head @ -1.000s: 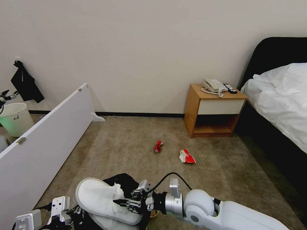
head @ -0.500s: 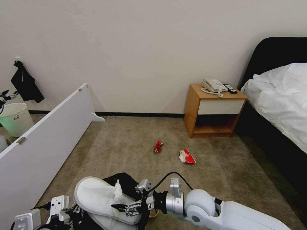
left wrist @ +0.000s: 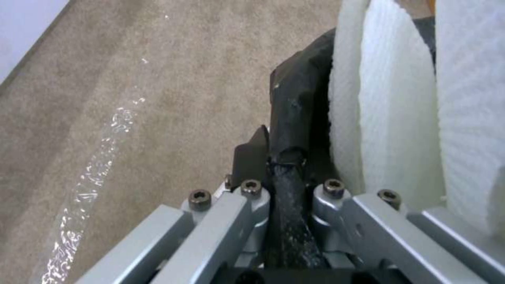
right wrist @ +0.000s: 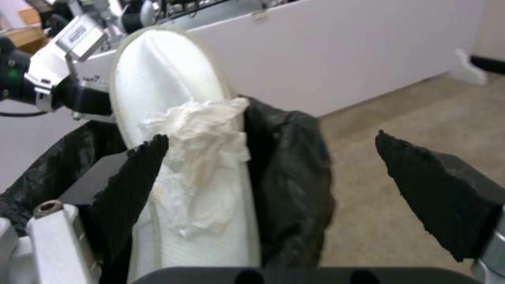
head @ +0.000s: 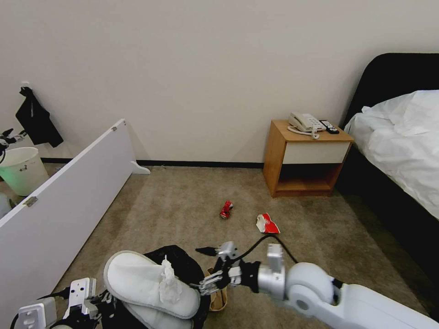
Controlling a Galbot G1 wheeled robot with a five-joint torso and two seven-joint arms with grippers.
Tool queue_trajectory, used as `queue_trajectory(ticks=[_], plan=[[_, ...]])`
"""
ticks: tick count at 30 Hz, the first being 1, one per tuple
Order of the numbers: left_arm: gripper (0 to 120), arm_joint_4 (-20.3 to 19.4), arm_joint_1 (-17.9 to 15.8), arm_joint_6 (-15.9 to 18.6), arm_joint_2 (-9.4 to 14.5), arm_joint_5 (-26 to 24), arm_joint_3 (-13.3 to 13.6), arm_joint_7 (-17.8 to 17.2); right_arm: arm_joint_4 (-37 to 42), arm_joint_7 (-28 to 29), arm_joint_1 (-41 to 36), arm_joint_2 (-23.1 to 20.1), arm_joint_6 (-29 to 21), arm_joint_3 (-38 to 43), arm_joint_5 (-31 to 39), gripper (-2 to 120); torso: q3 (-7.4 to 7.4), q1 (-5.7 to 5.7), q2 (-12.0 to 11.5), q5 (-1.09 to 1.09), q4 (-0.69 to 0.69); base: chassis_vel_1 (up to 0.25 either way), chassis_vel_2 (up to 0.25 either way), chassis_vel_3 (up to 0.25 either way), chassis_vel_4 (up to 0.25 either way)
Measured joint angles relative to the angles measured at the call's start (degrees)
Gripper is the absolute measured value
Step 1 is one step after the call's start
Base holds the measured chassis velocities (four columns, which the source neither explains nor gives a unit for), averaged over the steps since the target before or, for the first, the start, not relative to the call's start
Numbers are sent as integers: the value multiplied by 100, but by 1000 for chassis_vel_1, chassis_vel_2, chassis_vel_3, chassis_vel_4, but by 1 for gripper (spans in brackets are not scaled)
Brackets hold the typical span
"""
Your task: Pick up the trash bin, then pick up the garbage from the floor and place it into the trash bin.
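Observation:
The trash bin, lined with a black bag, is at the bottom left of the head view. My left gripper is shut on its bagged rim. Two white slippers stick up out of it, and a crumpled tissue lies on the upper slipper. Just right of the bin, my right gripper is open with nothing between its fingers. A brown paper bag lies on the floor below it. Farther off are a crushed red can and a red-and-white wrapper.
A long white panel leans along the left, with an unlined white bucket behind it. A wooden nightstand with a telephone stands against the far wall, and a bed fills the right side. Open carpet lies between them.
My right gripper has opened and drawn back to the right, away from the slippers. The tissue now lies loose on the upper slipper. The left arm and bin have barely moved.

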Motion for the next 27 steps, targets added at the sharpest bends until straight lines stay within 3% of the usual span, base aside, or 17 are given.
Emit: queue_trajectory(ticks=[8, 14, 22, 27], plan=[[4, 0, -32, 0, -21, 70, -10, 10, 59, -257, -867, -168, 213, 890, -109, 100, 0, 0, 0, 0, 0, 0, 0, 0, 0], [4, 0, -20, 0, -47, 207, -78, 57, 11, -184, -1603, 79, 411, 1844, -122, 100, 0, 0, 0, -1, 0, 0, 0, 0, 0], [4, 0, 14, 0, -99, 337, -147, 63, -77, 181, -2414, 445, 614, 2795, -316, 100, 0, 0, 0, -1, 1, 0, 0, 0, 0], [4, 0, -7, 0, -115, 374, -148, 67, -86, 699, -2962, 732, 769, 3436, -703, 100, 0, 0, 0, -1, 0, 0, 0, 0, 0]])
